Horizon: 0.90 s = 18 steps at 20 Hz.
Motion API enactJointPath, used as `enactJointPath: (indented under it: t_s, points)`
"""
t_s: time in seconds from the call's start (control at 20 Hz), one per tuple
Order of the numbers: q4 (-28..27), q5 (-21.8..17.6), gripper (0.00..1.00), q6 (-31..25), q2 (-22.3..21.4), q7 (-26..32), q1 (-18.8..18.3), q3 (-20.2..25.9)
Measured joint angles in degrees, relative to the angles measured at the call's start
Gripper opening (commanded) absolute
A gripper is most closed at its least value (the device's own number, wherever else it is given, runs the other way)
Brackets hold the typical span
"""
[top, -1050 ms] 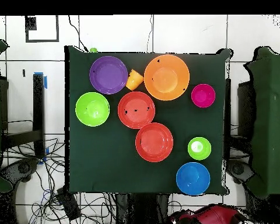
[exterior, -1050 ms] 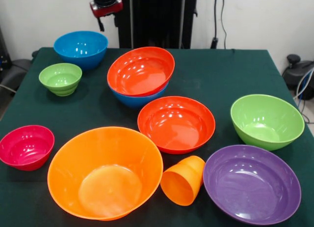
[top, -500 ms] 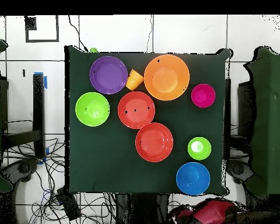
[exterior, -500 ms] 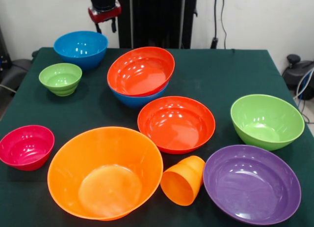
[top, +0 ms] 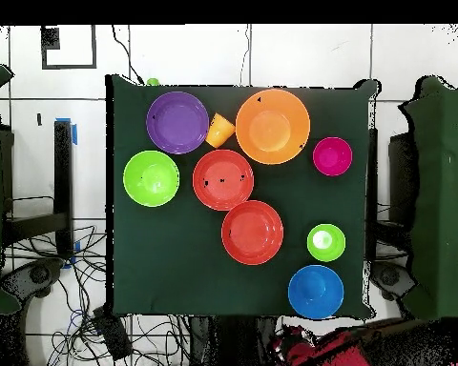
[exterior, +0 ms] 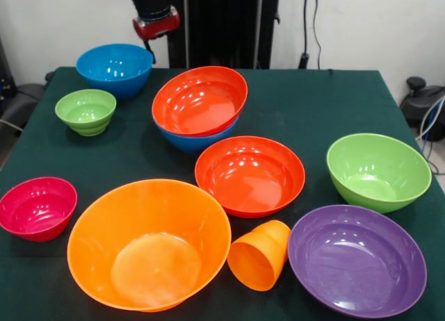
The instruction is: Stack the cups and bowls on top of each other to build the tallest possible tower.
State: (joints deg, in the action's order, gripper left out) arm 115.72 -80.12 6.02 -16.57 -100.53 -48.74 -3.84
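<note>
The tower is a pile of two: a red-orange bowl resting tilted in a blue bowl. A second red-orange bowl stands alone in front of it. The large orange bowl and the purple bowl flank the orange cup, which lies on its side. The gripper hangs at the table's far edge, behind and just right of the lone blue bowl, holding nothing.
A small green bowl and a magenta bowl stand along the left side in the front view. A large green bowl sits at the right. Green cloth shows bare behind it.
The arm's end has shifted slightly to the right in the front view. No bowl or cup has moved.
</note>
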Motion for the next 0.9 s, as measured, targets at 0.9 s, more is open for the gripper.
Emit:
enactJointPath:
  t_s: [0.9]
  points:
    - [-1.6,8.3,1.0,2.1,-1.1,0.0,7.8,-5.8]
